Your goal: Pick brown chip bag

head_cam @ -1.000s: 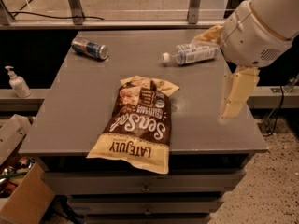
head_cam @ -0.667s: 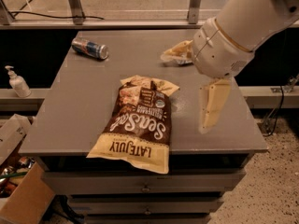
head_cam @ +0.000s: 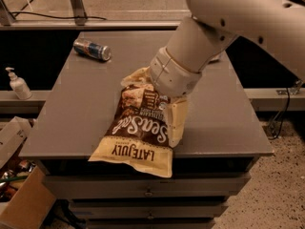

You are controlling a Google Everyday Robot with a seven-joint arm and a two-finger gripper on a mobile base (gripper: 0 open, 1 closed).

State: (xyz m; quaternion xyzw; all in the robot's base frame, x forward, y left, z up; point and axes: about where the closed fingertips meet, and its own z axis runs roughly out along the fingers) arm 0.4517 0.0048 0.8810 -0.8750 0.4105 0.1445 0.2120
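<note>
The brown chip bag (head_cam: 136, 128) lies flat on the grey table (head_cam: 76, 109), near its front edge. It is dark brown with cream ends, and "Sea Salt" and "LATE JULY" read upside down. My gripper (head_cam: 175, 120) hangs from the big cream arm (head_cam: 190, 56) and reaches down at the bag's right edge, touching or just above it. The arm's wrist covers the bag's far end.
A small metal can (head_cam: 92, 49) lies at the table's back left. The clear bottle is hidden behind the arm. A white pump dispenser (head_cam: 18, 84) stands on a ledge at left. Cardboard boxes (head_cam: 24, 199) sit on the floor at lower left. Drawers run below the tabletop.
The arm has swung left and down from the table's right side to the bag's right edge. It now covers the bottle and the bag's far end. The bag has not moved.
</note>
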